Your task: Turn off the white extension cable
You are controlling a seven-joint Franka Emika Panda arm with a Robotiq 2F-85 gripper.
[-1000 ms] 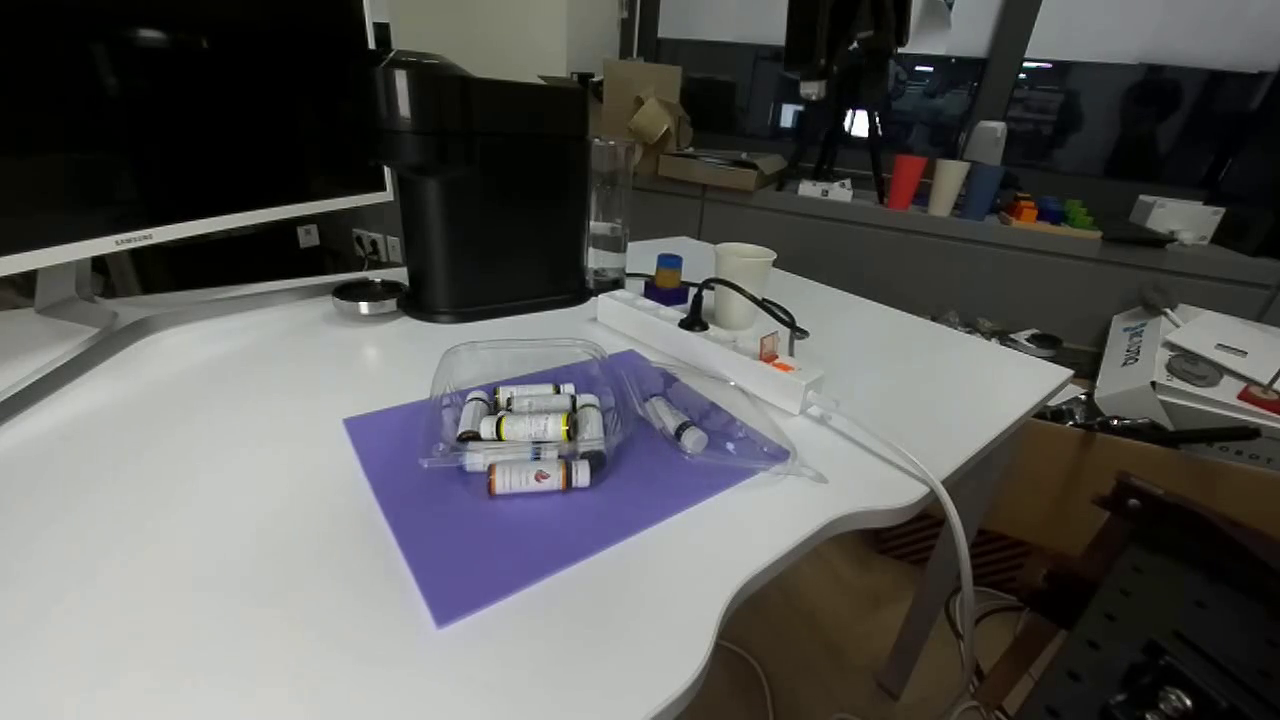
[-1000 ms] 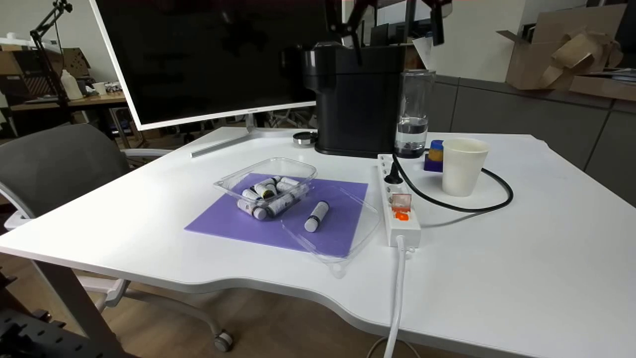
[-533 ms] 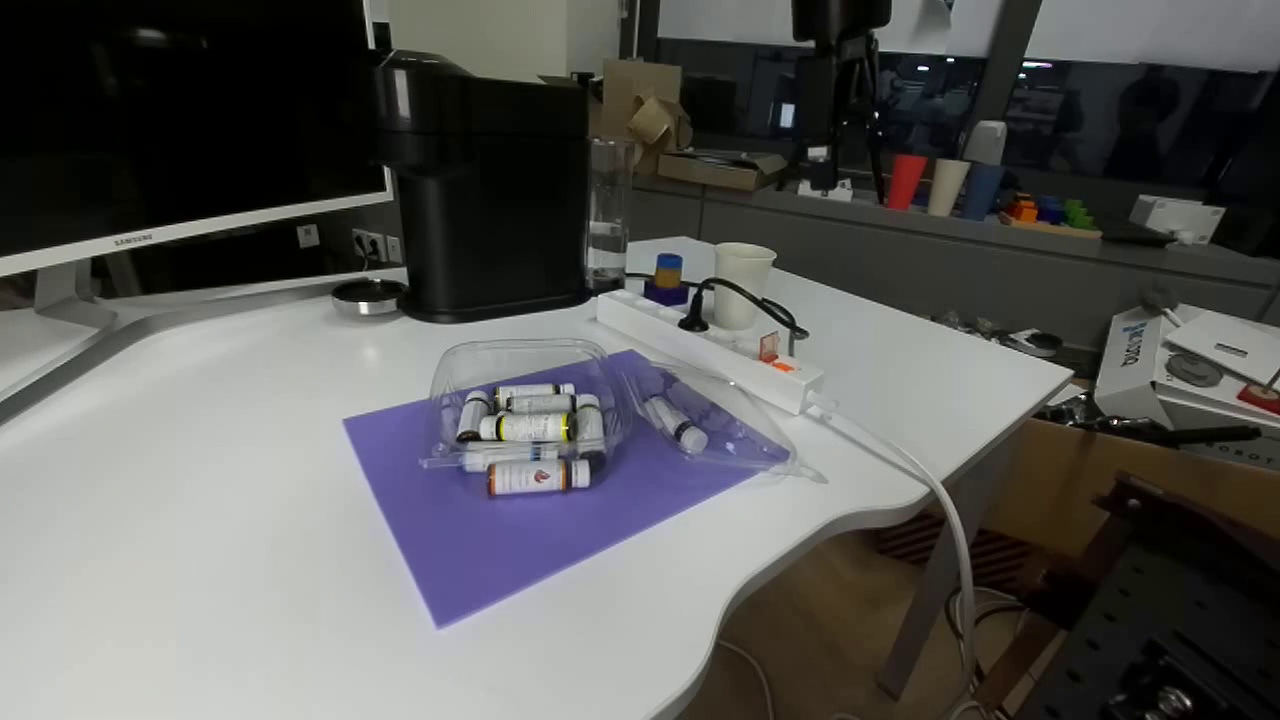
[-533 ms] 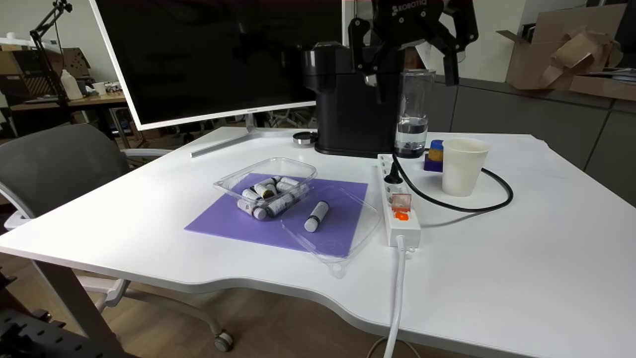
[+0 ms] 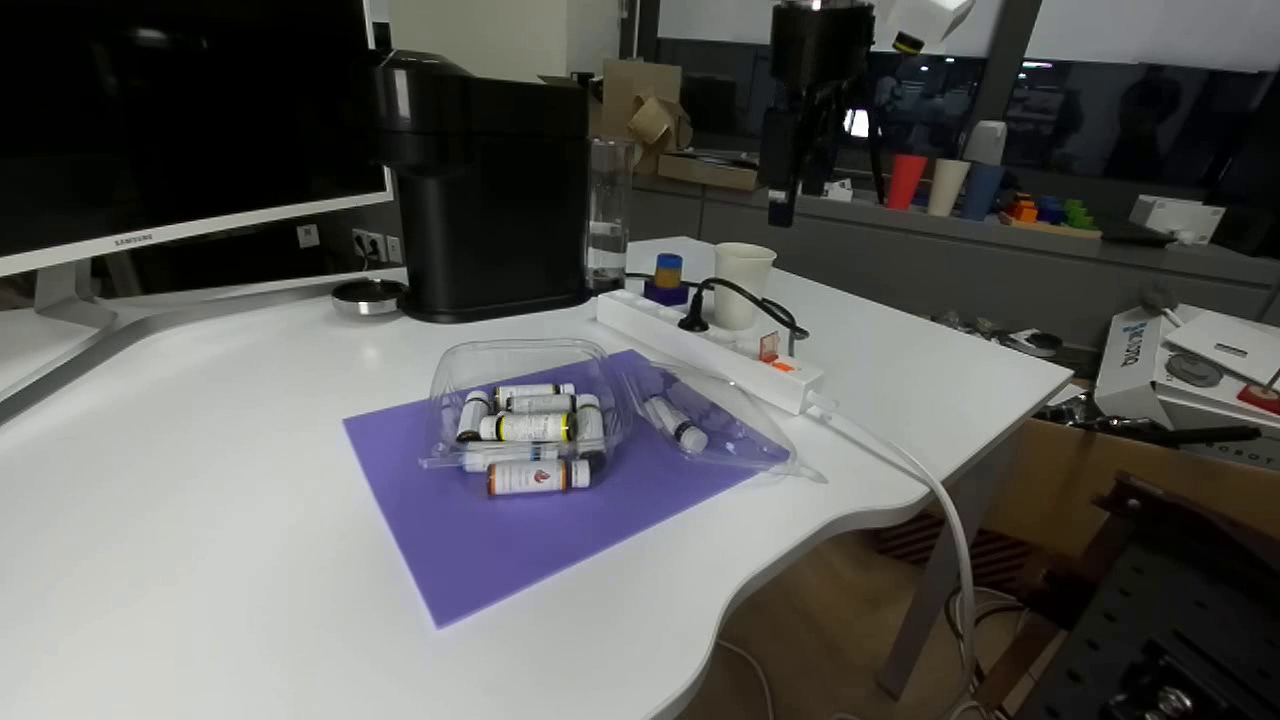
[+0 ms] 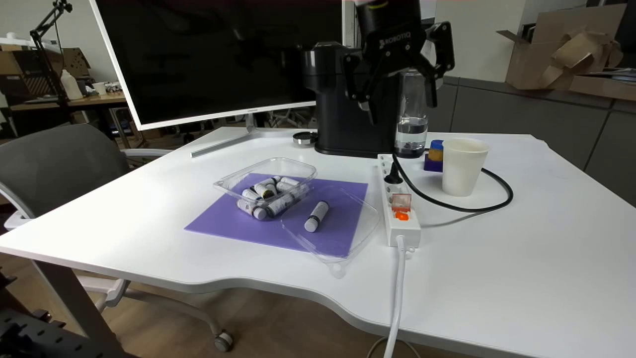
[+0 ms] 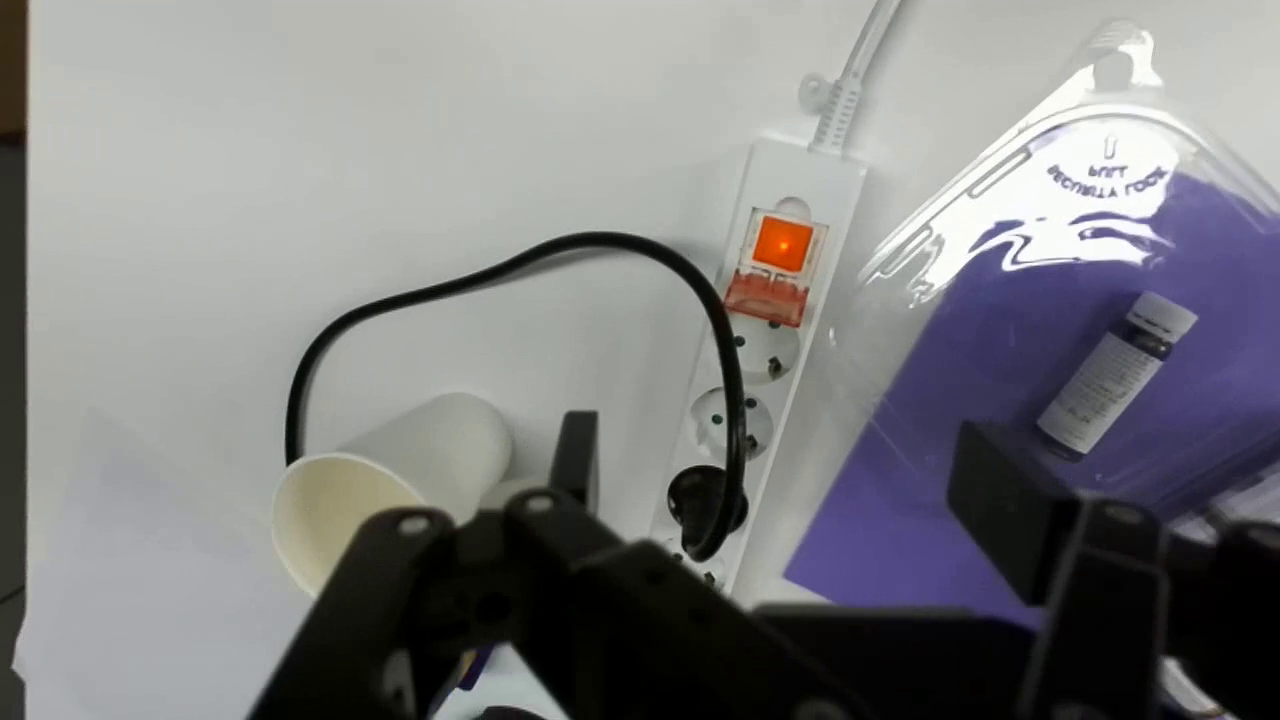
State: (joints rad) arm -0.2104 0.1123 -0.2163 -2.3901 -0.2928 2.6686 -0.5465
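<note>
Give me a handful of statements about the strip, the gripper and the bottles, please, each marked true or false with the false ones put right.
1. The switch on the strip is lit orange. True.
2. The gripper is open. True.
3. The gripper is touching the strip. False: it hangs higher, apart from it.
4. The tray holds several bottles. True.
5. All the bottles are inside the tray. False: one bottle lies outside it.
6. The switch is hidden from view. False: its cover stands open, and the switch shows.
</note>
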